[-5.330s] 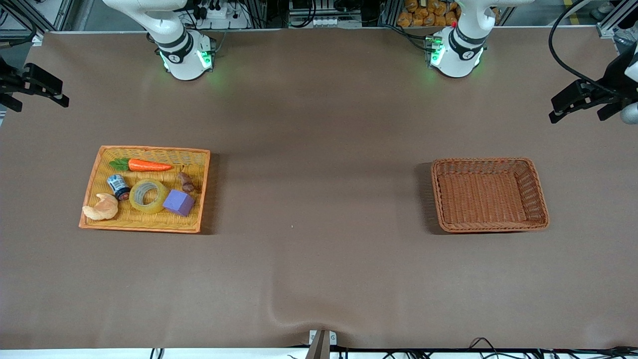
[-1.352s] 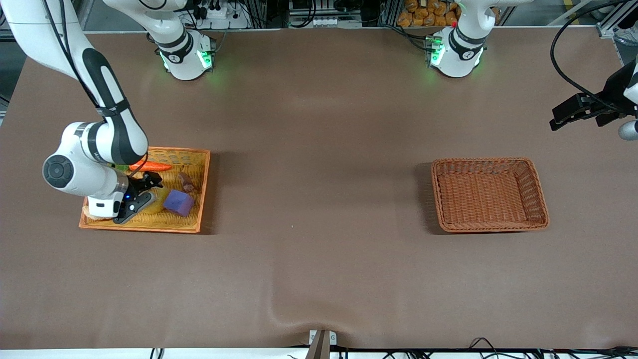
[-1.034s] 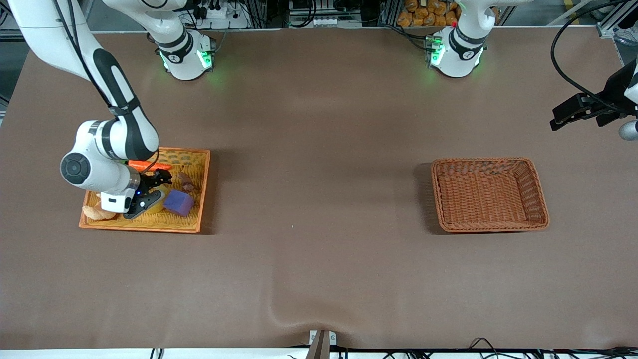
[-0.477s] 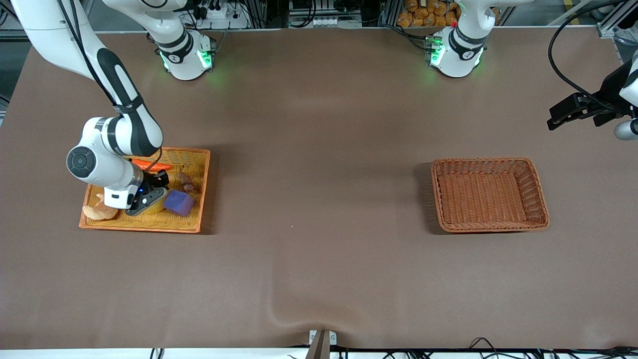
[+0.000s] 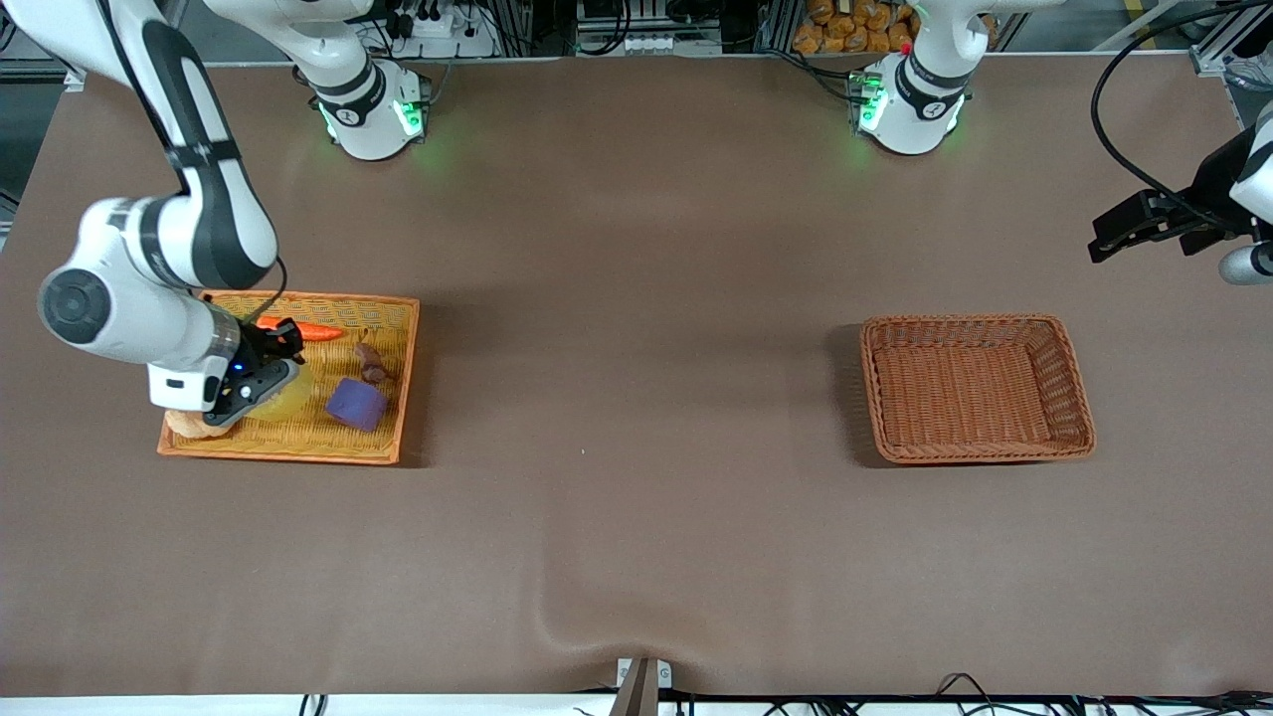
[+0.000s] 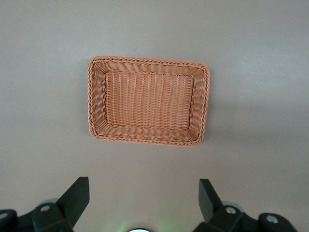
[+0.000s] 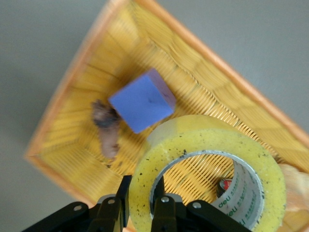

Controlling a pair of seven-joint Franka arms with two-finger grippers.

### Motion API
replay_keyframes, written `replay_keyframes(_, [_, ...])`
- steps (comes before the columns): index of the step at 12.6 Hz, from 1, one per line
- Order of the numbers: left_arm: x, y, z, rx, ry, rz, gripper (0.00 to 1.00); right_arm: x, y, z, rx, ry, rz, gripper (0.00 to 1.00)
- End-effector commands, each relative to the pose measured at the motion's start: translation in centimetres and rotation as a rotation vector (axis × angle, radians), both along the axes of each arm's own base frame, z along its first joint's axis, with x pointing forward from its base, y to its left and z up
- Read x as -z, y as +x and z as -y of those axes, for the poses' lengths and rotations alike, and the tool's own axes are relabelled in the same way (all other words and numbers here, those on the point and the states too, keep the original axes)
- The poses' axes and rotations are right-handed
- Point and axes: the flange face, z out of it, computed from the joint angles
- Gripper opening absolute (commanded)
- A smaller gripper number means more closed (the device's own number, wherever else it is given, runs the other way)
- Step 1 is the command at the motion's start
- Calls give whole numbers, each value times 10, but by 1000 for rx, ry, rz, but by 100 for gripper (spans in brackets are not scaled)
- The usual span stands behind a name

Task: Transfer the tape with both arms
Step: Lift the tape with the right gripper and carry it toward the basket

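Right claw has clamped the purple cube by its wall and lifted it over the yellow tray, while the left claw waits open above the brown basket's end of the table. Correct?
Not quite. The right claw is shut on the tape, not the purple cube, which lies in the yellow tray; the right wrist view shows this. The left claw does wait open, with the brown basket in its view.

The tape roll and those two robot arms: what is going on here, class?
The right pincer is shut on the wall of the yellow tape roll and holds it raised over the yellow tray, above the purple cube. The left pincer hangs open above the table by the empty brown basket and waits. No handover has begun yet.
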Motion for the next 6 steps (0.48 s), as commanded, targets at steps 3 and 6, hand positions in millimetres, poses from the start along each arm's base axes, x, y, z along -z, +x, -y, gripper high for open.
replay_keyframes(3, [-3,-1,2,-14,-1,-4,100,-61,10,-170,88,-30,61,0])
replay_keyframes(6, [2,2,3,-10,3,-13,100,-64,-4,-314,204,24,62,0])
